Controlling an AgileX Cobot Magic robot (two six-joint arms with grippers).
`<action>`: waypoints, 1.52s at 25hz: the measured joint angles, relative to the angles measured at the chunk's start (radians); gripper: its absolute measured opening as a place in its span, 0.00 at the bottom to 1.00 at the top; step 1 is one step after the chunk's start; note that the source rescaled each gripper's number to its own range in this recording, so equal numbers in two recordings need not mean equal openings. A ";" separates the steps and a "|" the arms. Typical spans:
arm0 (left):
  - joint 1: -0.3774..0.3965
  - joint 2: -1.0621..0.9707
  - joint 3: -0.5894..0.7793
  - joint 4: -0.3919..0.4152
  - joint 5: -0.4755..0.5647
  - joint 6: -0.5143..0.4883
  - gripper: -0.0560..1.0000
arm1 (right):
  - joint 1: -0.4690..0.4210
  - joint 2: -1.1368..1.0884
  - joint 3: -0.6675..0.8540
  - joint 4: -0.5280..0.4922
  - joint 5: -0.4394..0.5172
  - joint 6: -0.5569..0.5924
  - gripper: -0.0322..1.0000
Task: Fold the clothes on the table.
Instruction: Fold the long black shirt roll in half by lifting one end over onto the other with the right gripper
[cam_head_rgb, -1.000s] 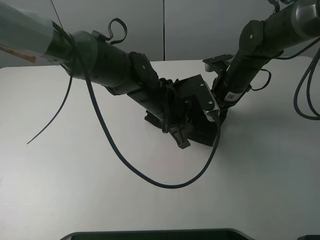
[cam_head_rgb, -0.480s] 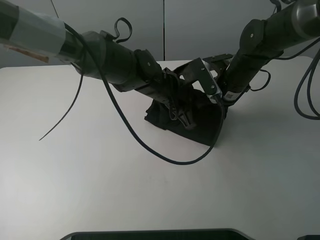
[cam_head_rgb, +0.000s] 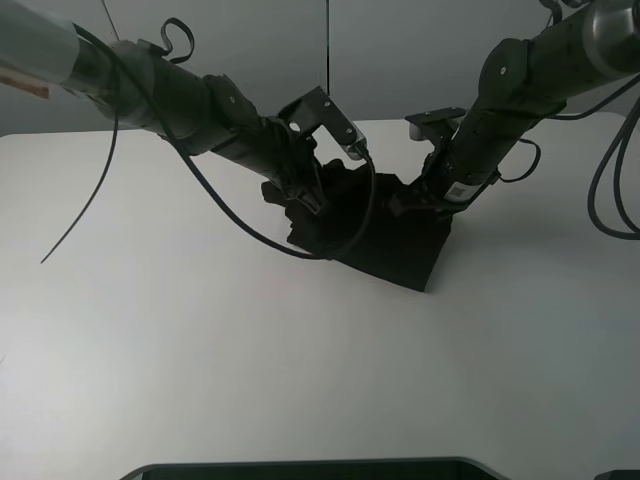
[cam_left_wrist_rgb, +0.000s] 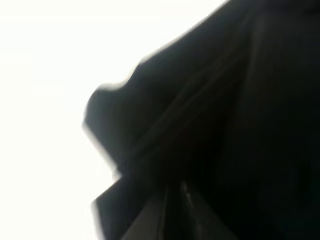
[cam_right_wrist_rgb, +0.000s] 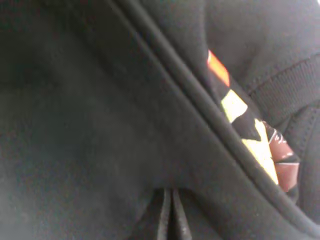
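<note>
The black T-shirt (cam_head_rgb: 385, 240) lies bunched in a heap on the white table (cam_head_rgb: 200, 350), a little behind its middle. My left gripper (cam_head_rgb: 303, 198) is at the heap's back left edge. In the blurred left wrist view its fingertips (cam_left_wrist_rgb: 172, 212) are closed together in black cloth (cam_left_wrist_rgb: 215, 100). My right gripper (cam_head_rgb: 418, 198) is at the heap's back right. Its fingertips (cam_right_wrist_rgb: 169, 210) pinch a fold of the shirt (cam_right_wrist_rgb: 75, 125). Red and yellow printed characters (cam_right_wrist_rgb: 245, 130) show beside a hem there.
A black cable (cam_head_rgb: 340, 240) from the left arm droops in a loop over the shirt. Another thin cable (cam_head_rgb: 85, 210) hangs over the table's left part. A dark edge (cam_head_rgb: 300, 468) runs along the front of the table.
My left gripper has swung from over the heap's front up and back to its left edge, drawing cloth leftward. The cable loop has lifted off the table's front. The right arm has barely moved.
</note>
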 joint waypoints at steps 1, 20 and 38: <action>0.016 0.000 0.005 0.005 0.003 -0.005 0.10 | 0.000 0.000 0.000 0.000 0.000 0.002 0.03; 0.036 -0.224 0.017 0.033 0.470 -0.032 0.05 | 0.000 0.000 0.000 0.004 -0.006 0.005 0.03; 0.028 0.036 -0.026 -0.458 0.105 0.383 0.05 | 0.000 0.000 0.000 0.025 -0.009 0.005 0.03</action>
